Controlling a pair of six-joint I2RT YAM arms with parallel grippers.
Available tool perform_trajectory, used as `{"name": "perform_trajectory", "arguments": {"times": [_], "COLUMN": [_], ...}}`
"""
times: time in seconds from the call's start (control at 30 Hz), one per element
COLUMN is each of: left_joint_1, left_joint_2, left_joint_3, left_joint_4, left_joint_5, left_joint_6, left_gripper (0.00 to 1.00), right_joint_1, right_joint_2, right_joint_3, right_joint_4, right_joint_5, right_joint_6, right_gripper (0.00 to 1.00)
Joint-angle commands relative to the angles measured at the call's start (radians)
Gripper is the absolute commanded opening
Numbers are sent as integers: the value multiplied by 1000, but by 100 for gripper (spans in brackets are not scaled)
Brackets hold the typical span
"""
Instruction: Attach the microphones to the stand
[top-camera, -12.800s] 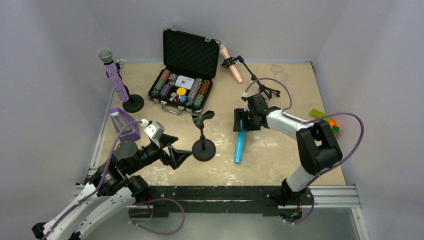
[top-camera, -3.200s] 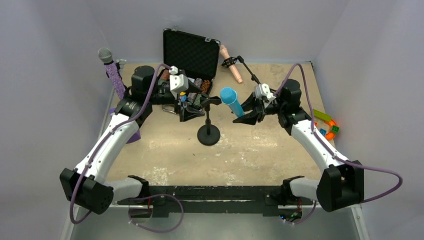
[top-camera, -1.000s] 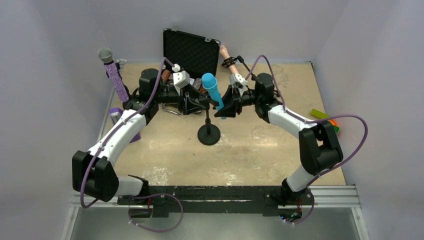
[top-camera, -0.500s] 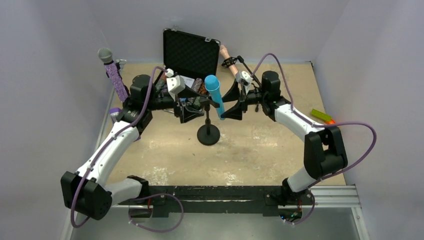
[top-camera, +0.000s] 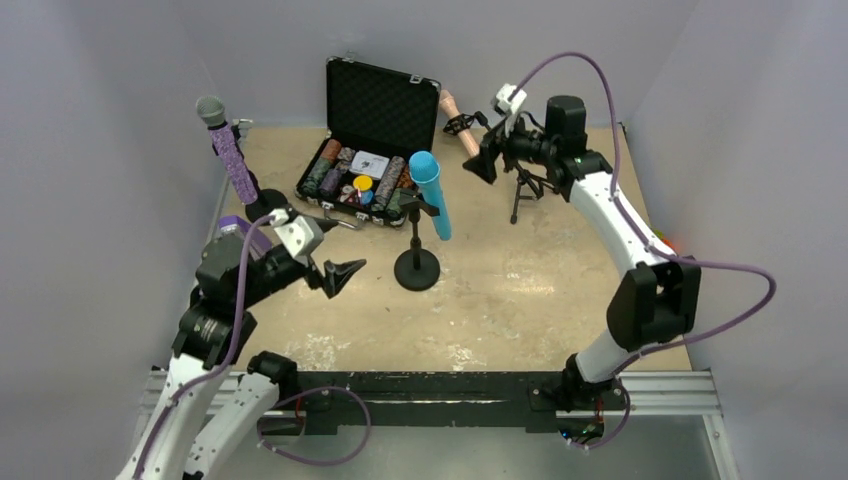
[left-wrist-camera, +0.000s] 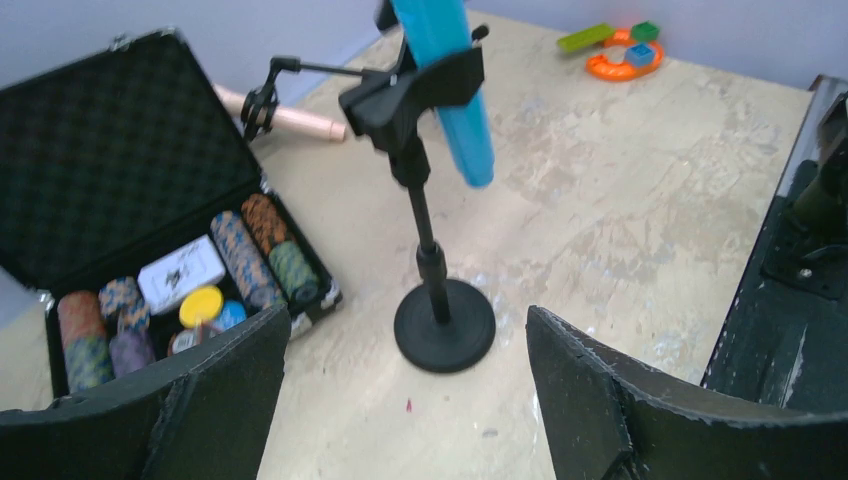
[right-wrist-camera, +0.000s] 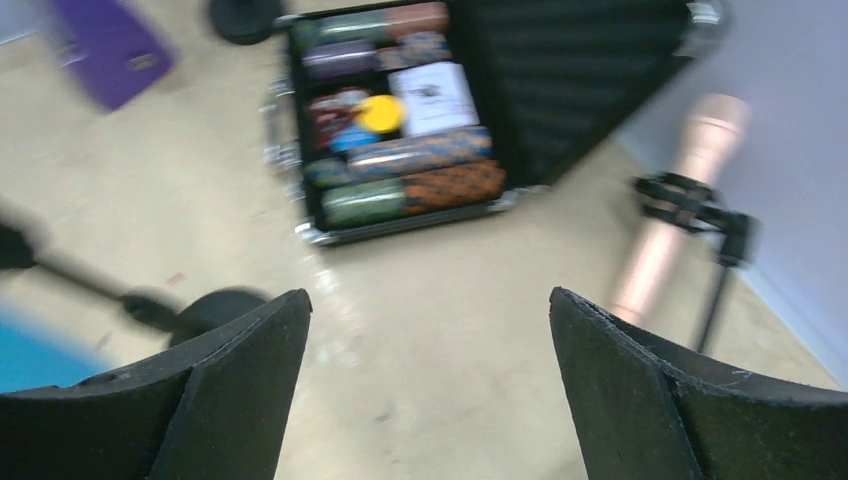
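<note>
The bright blue microphone (top-camera: 429, 196) hangs tilted in the clip of the middle black stand (top-camera: 417, 270); it also shows in the left wrist view (left-wrist-camera: 447, 85), held by the clip (left-wrist-camera: 412, 92). The glittery purple microphone (top-camera: 229, 150) stands in the left stand. The pale pink microphone (top-camera: 461, 127) sits in the clip of the tripod stand (top-camera: 520, 186) at the back; it also shows in the right wrist view (right-wrist-camera: 678, 205). My left gripper (top-camera: 335, 275) is open and empty, to the near left of the middle stand. My right gripper (top-camera: 481, 160) is open and empty, raised beside the pink microphone.
An open black case of poker chips (top-camera: 365, 180) lies at the back centre. A purple object (top-camera: 243, 232) sits by the left wall. A green and orange toy (left-wrist-camera: 625, 50) lies at the right. Grey walls enclose the table on three sides.
The right gripper has let go of the blue microphone, which stays in the clip, and both grippers have pulled away. The left drew back to the near left; the right rose toward the pink microphone.
</note>
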Motion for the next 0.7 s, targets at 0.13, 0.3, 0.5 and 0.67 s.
{"name": "perform_trajectory", "arguments": {"times": [0.13, 0.3, 0.5, 0.67], "left_joint_1": [0, 0, 0, 0], "left_joint_2": [-308, -381, -328, -326], "left_joint_3": [-180, -270, -252, -254], "left_joint_4": [-182, -144, -151, -150], "left_joint_5": [-215, -253, -249, -237], "left_joint_6": [-33, -86, -66, -62], "left_gripper": [92, 92, 92, 92], "right_joint_1": [-2, -3, -9, -9], "right_joint_2": [435, 567, 675, 775], "right_joint_3": [554, 682, 750, 835], "right_joint_4": [-241, -246, -250, -247], "right_joint_5": [628, 737, 736, 741], "right_joint_6": [158, 51, -35, -51], "right_gripper": [90, 80, 75, 68]}}
